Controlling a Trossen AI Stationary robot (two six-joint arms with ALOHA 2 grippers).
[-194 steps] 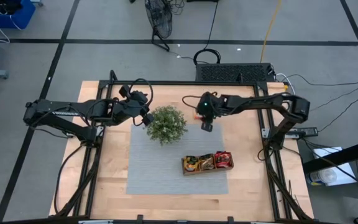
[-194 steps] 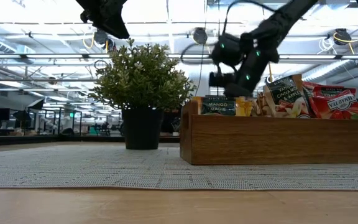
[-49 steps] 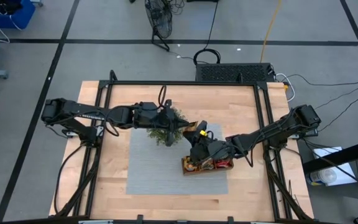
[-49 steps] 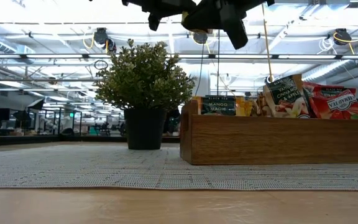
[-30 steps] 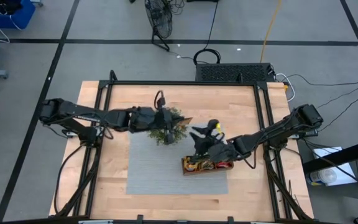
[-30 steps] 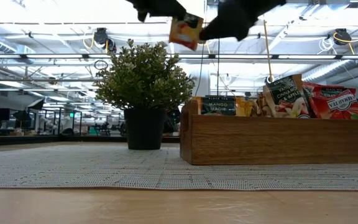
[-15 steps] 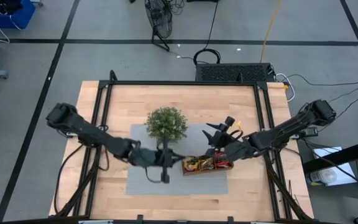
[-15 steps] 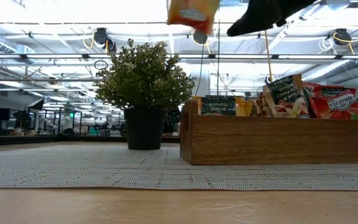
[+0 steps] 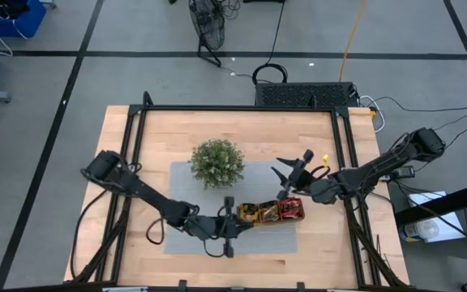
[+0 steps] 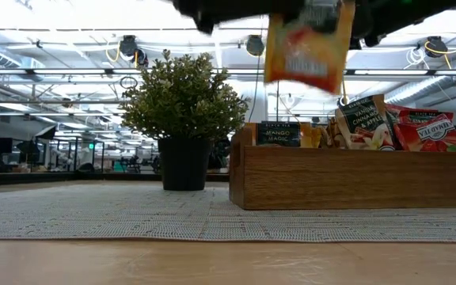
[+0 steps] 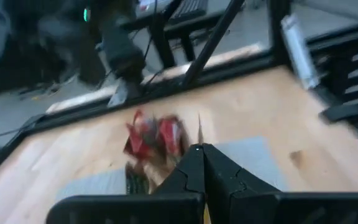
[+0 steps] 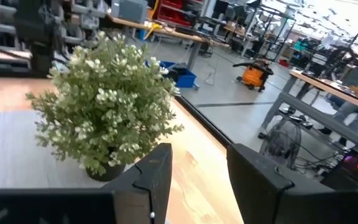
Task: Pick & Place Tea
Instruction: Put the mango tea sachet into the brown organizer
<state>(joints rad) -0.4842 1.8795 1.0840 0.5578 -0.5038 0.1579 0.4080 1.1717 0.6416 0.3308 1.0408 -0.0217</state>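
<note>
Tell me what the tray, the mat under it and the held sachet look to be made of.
Tray: wood, brown with visible grain, smooth finish.
Mat: pale grey woven fabric, ribbed texture.
Sachet, held by the left gripper: orange printed wrapper, probably paper or foil; too blurred to say which.

**Surfaces around my fingers**

My matt black plastic fingers point(image 11: 201, 171) pinch a glossy orange foil sachet point(image 10: 305, 49). The tray point(image 10: 355, 179) is smooth brown wood, the mat point(image 9: 189, 203) coarse grey woven cloth, the table point(image 9: 314, 251) pale wood.
</note>
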